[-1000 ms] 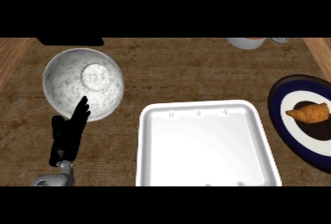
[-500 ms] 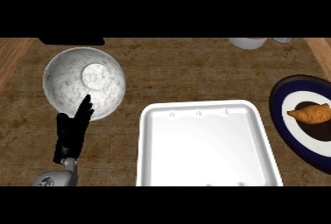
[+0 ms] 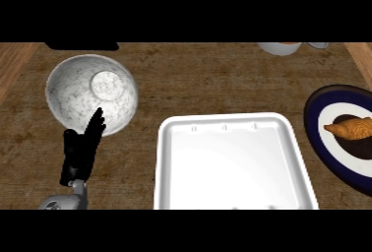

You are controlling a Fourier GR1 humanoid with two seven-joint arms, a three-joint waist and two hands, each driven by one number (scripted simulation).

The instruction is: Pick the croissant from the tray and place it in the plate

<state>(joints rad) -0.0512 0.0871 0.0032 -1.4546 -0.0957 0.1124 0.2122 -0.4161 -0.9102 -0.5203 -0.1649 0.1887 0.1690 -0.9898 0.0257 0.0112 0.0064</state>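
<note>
We are seeing the croissant (image 3: 350, 129) lying on the plate (image 3: 314, 118) at three o'clock. Our left hand (image 3: 78, 152), straight-fingered and empty, is risking nudging the bowl (image 3: 73, 93) at ten o'clock.

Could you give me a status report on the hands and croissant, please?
Left hand open, resting lower left by marbled bowl. Right hand not in view. Croissant on blue plate, off white tray.

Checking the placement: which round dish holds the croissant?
The dark blue plate at the right, croissant on it; the speckled white dish at left holds nothing.
</note>
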